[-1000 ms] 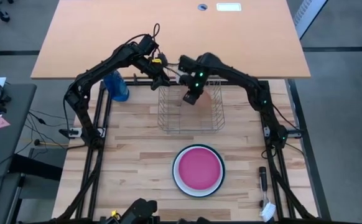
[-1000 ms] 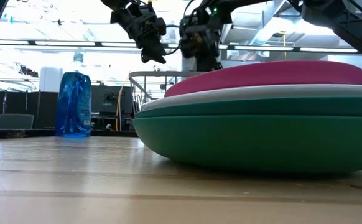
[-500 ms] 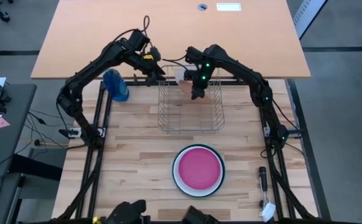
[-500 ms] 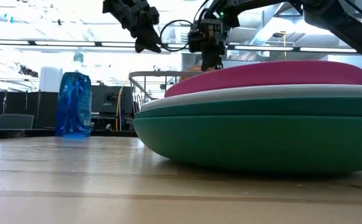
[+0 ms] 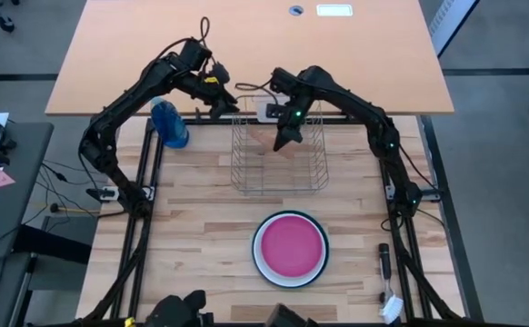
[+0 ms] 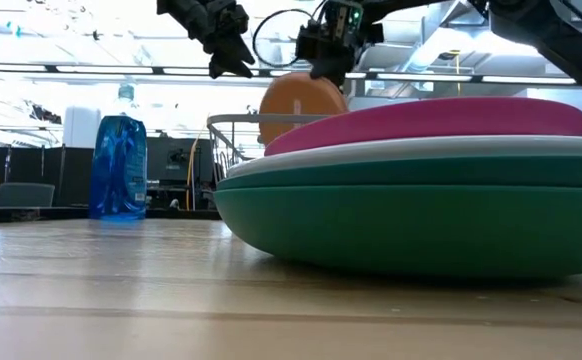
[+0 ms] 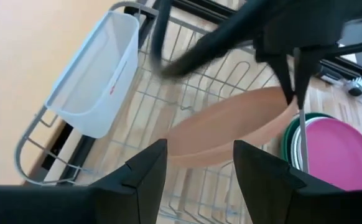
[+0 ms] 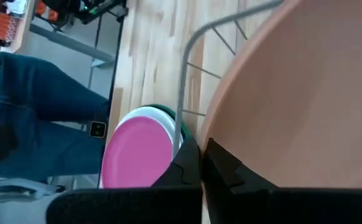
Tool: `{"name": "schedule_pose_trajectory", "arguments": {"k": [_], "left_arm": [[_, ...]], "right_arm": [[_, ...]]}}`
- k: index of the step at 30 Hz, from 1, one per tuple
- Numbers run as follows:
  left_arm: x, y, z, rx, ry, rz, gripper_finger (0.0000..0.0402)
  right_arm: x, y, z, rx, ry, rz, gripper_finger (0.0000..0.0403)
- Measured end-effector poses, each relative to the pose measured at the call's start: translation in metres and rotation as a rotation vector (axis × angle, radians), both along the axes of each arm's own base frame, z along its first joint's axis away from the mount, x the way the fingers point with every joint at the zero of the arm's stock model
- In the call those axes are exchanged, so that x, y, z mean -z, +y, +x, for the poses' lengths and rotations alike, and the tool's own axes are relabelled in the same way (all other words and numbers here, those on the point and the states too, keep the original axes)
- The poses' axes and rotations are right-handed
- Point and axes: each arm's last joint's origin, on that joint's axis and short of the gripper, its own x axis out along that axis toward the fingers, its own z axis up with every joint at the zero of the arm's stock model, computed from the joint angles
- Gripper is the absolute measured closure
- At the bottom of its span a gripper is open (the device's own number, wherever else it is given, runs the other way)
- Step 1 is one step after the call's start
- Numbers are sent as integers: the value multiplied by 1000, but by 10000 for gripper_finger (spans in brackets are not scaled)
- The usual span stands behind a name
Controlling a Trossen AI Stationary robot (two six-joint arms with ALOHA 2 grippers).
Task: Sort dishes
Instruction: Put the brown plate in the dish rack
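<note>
Our right gripper [image 6: 328, 72] pinches the round salmon-orange plate [image 6: 298, 98] by its top edge, upright above the wire rack [image 5: 279, 154]; left gripper [image 5: 217, 106] waits open beside.

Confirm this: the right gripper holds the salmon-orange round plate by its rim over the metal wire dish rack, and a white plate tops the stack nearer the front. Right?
Not quite. The top of the stack is a magenta-pink plate, as the high view shows. The rest holds: the right gripper holds the salmon-orange round plate by its rim over the metal wire dish rack.
</note>
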Motion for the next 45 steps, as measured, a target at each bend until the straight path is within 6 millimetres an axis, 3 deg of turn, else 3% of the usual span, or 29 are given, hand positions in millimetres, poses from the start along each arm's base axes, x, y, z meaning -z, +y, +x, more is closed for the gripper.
{"name": "schedule_pose_trajectory", "arguments": {"k": [8,12,16,25,34,40,45], "left_arm": [[-11,3,0,-88,-51,67,224],[-15,4,0,-101,-79,92,224],[-16,5,1,-106,-89,93,224],[-16,5,1,-109,-87,94,224],[-21,7,4,-81,-147,146,224],[-42,-3,10,-37,-219,145,224],[-40,-12,19,-48,-173,179,221]], "right_arm": [[-47,-4,-36,77,-88,-53,403],[-56,-17,-55,132,-100,-65,403],[-55,-31,-66,134,-132,-41,403],[-45,-38,-69,-6,-281,-73,403],[-18,-44,-70,-44,-294,-14,403],[-16,-44,-69,-47,-293,-12,403],[-16,-45,-67,-61,-325,-44,403]]}}
